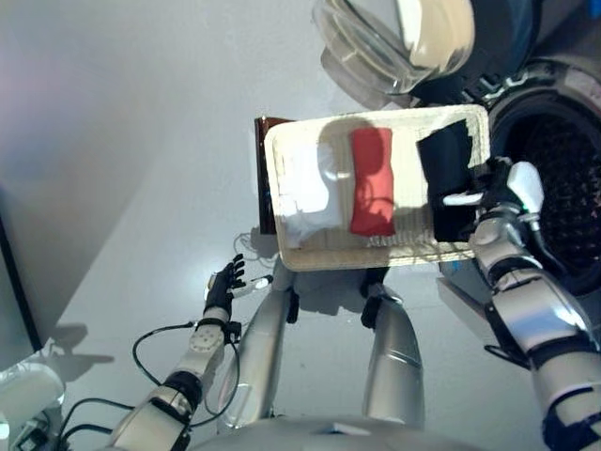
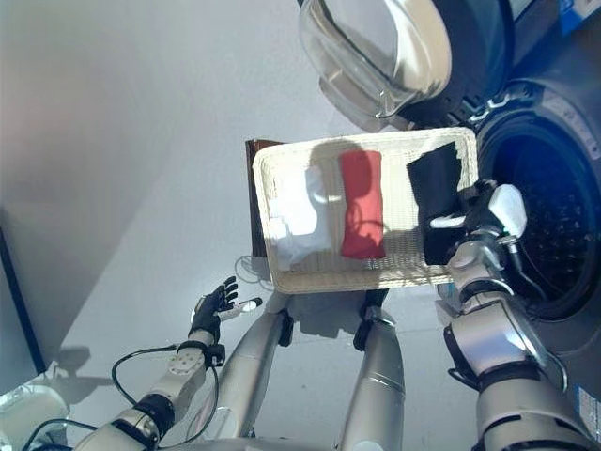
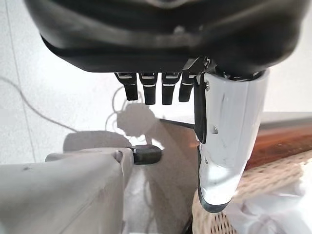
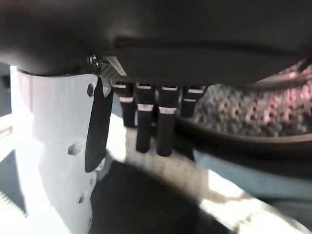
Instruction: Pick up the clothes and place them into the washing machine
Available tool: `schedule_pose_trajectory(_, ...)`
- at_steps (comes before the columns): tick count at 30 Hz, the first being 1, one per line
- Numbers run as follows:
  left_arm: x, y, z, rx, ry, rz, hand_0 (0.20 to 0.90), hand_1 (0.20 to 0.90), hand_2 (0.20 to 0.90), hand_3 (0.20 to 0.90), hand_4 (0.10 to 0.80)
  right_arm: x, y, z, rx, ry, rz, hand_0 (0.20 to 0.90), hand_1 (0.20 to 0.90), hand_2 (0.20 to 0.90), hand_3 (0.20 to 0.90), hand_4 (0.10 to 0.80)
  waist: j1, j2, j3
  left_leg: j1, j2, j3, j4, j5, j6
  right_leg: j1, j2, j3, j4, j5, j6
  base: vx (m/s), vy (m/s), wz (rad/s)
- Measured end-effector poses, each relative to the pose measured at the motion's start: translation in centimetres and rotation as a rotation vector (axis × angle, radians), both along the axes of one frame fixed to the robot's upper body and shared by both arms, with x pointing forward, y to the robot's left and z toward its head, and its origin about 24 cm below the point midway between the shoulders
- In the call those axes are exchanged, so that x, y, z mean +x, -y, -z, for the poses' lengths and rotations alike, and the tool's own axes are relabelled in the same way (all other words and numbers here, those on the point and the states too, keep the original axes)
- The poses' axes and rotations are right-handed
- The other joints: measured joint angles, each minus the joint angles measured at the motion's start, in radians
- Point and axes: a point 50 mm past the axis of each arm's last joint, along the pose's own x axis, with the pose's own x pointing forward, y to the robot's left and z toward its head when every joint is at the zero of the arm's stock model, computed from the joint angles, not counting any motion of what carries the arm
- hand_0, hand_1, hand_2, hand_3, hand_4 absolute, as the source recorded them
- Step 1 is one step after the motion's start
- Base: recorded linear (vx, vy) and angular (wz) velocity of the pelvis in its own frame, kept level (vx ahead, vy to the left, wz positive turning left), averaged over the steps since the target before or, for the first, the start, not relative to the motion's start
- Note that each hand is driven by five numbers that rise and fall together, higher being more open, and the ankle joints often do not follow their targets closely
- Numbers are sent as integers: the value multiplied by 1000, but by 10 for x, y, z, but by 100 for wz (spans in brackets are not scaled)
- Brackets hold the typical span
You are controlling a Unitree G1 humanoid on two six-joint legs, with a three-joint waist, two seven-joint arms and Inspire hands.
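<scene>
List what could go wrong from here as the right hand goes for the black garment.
1. The black garment lies at the wicker basket's edge nearest the washer drum; a loose grasp by the open right hand could drop it short of the opening.
2. Dragging may shift the red cloth beside it.
3. The left hand hangs apart, so nothing steadies the basket.

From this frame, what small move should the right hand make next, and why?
Probably lower and curl its fingers onto the black garment. The right hand hovers open at that cloth on the wicker tray, beside the washing machine's open drum; nothing is held yet.
</scene>
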Motion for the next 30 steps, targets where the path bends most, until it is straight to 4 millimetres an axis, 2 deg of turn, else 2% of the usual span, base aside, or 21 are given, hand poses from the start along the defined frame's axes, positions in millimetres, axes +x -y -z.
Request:
schedule_pose_trajectory(3,6,3,-7,-13,39,5,900,900,900,900,800,1,10,-20,-39,39,36,900,900,900,900,800,9,9,-1,-51,-3,0,19,2,1,-49,-5,0,20,-2,-2,46,39,7)
schedule_pose_trajectory(11,2,-3,-3,-6,22,-37,900,900,900,900,800,3,1,-11,-43,35,15,900,900,900,900,800,0,10,-1,-44,-3,-8,26,3,3,-38,-4,-3,21,1,3,32,8,1)
schedule_pose_trajectory(20,-5,-8,5,16,-21,-70,900,900,900,900,800,-6,-17,37,9,-102,-61,900,900,900,900,800,-12,-2,-9,54,5,-27,-1,2,-1,80,7,-31,-27,3,6,-6,-23,2)
schedule_pose_trajectory(26,-5,-8,6,17,-25,-70,900,900,900,900,800,-6,-34,56,51,-154,-116,900,900,900,900,800,-34,-16,-14,68,5,-36,-10,15,8,109,11,-47,-47,16,15,-24,-4,3)
schedule_pose_trajectory(28,-6,-10,7,22,-31,-76,900,900,900,900,800,-8,-38,62,56,-165,-136,900,900,900,900,800,-36,-24,-16,77,5,-36,-8,10,8,119,10,-44,-49,17,25,-15,-5,3)
schedule_pose_trajectory(30,-7,-11,8,27,-36,-79,900,900,900,900,800,-5,-44,63,57,-168,-166,900,900,900,900,800,-34,-29,-15,83,5,-37,-10,13,8,127,14,-43,-53,18,23,-108,28,1)
